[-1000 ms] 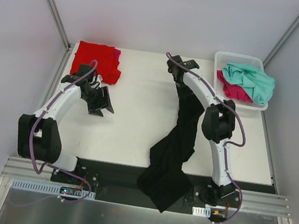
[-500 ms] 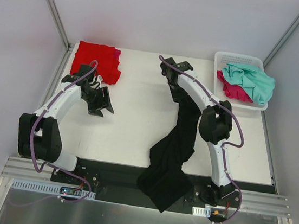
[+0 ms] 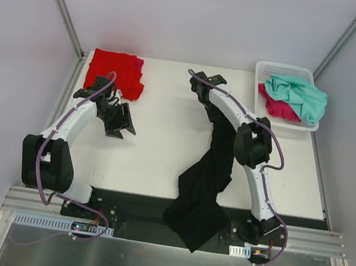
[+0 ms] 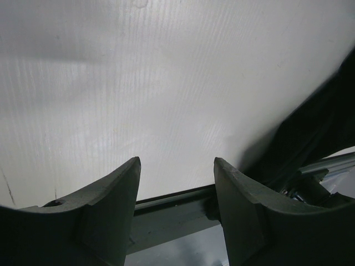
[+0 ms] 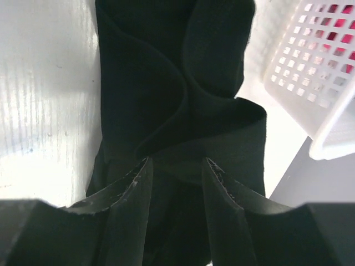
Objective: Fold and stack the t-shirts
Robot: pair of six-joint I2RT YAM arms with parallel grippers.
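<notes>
A long black t-shirt [image 3: 208, 176] lies stretched from the far middle of the table over the near edge. My right gripper [image 3: 200, 85] hovers at its far end. In the right wrist view, its jaws [image 5: 177, 163] stand apart over bunched black cloth [image 5: 166, 83], gripping nothing that I can see. A folded red t-shirt [image 3: 110, 73] with a magenta-pink one [image 3: 138, 67] under it sits at the far left. My left gripper [image 3: 122, 123] is open just in front of that stack, empty over bare table [image 4: 176, 166]. Black cloth [image 4: 321, 127] shows at that view's right edge.
A white lattice basket [image 3: 289, 70] at the far right corner holds a crumpled teal-mint shirt [image 3: 296, 95] and a magenta-pink one [image 3: 273, 106]. The basket's wall [image 5: 310, 72] stands close to the right gripper's right. Metal frame posts rise at the two back corners.
The right gripper has turned a little at the black shirt's far end and its jaws have spread wider. The left arm has not moved.
</notes>
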